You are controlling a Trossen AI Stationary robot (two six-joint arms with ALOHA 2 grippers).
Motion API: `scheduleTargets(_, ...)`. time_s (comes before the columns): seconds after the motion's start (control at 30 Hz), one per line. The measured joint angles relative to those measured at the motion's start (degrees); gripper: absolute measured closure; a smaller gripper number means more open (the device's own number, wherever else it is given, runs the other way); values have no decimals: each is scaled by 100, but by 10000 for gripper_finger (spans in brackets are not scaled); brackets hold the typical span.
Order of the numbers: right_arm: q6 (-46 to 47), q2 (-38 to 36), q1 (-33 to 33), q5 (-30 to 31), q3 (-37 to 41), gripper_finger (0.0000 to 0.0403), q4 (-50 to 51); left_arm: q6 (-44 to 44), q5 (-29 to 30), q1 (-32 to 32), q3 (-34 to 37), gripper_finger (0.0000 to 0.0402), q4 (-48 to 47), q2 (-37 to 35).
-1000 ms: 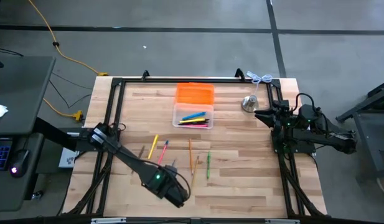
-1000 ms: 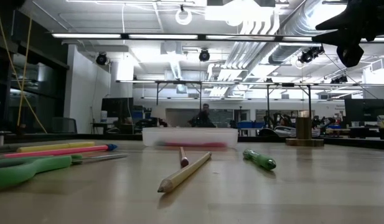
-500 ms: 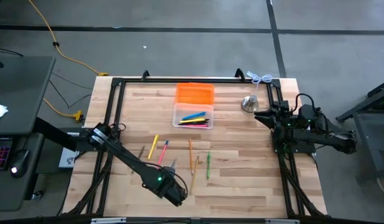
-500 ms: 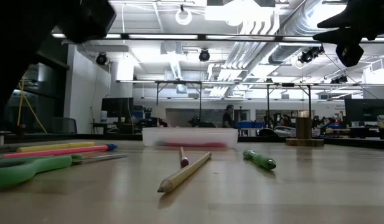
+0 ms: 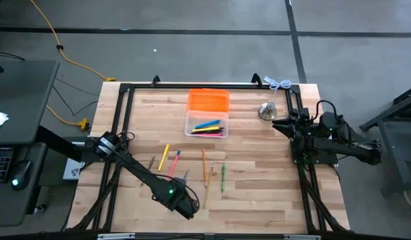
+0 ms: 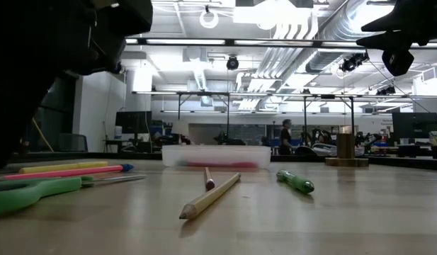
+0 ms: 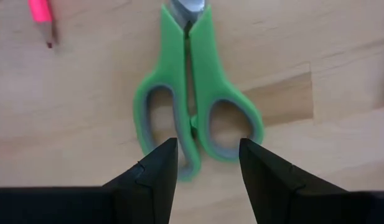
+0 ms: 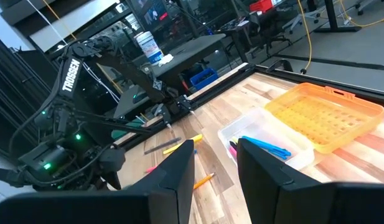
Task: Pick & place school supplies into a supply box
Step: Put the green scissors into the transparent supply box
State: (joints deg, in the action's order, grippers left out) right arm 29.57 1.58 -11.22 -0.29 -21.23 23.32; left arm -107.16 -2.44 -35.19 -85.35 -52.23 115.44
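Note:
The green-handled scissors [image 7: 205, 68] lie flat on the table near its near edge, blades pointing away from my left gripper [image 7: 207, 146]. That gripper is open and hovers over the handle loops, one finger above each, touching nothing. In the low view the scissors [image 6: 27, 195] show at the left under the dark arm. The clear supply box [image 5: 206, 125] with its orange lid [image 5: 208, 100] folded open sits toward the far edge and holds blue, yellow and pink pens. My right gripper [image 8: 215, 149] is open and waits high at the table's right side.
Loose on the table between box and left gripper lie a yellow pen [image 5: 164, 157], a pink pen [image 5: 174, 162], an orange pencil [image 5: 204, 163], a wooden pencil [image 5: 209, 183] and a green marker [image 5: 223, 177]. A silvery bell [image 5: 266, 110] stands by the right gripper.
My left arm has come down toward the scissors near the table's near edge; in the low view it enters from the upper left and grows larger. The supplies and the box have stayed where they were.

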Motion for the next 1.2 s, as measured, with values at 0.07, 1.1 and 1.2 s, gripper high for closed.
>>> scheduleTargets(0.07,2,0,0,2,0,304,0,-6,-3,34,10,202,-17,0)
scheduleTargets(1.1,0,107,0,-355,-2,304,10,177,-22,369,-515,202,-243,219)
scheduleTargets(1.2,2,107,1,-361,-2,304,16,44,-138,327,-512,202,-368,221)
